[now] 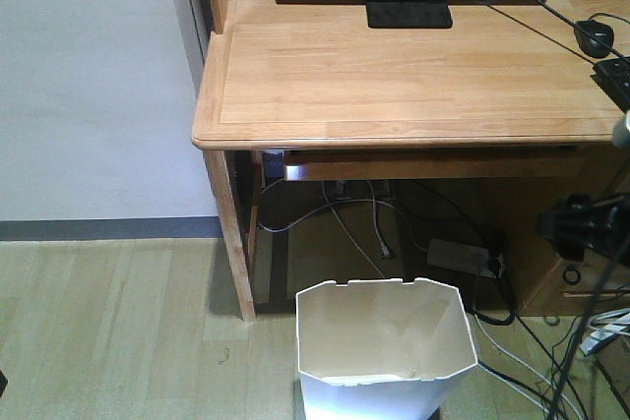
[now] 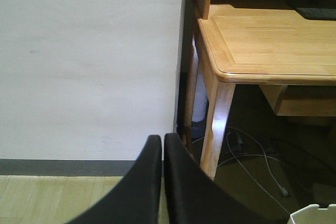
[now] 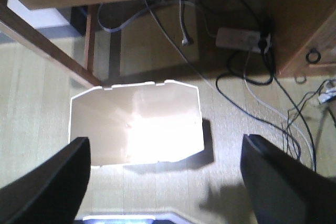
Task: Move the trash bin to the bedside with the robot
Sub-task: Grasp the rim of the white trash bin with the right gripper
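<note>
The trash bin (image 1: 384, 341) stood upright on the pale plank floor (image 1: 108, 331), open mouth up. It sat just in front of the wooden worktop (image 1: 394, 76) and near its front leg (image 1: 231, 233). A power strip (image 1: 463, 258) and loose cables (image 1: 369, 218) lay beneath the worktop, behind the bin. The bed was in none of the views, so the bin looked to be at its starting place with the carry not yet begun.

The right gripper (image 3: 165, 139) pointed down at the floor with its jaws spread wide. That pose suited coming down over the bin's thin wall or notched rim, which is likely why it was held so. The left gripper (image 2: 163, 182) had its jaws closed to a narrow slit on nothing and faced the white wall (image 2: 89, 61) beside the worktop. It seemed simply parked clear of the work, with only a corner of the bin's rim at the lower right of its view.

In the right wrist view the bin (image 3: 136, 124) lay between the two fingers but off-centre. Its near-left corner sat just beside the left finger (image 3: 63, 182), while the right finger (image 3: 273, 182) stood well apart from the bin's right edge. No contact showed, and how far above the rim the jaws hung could not be told.
</note>
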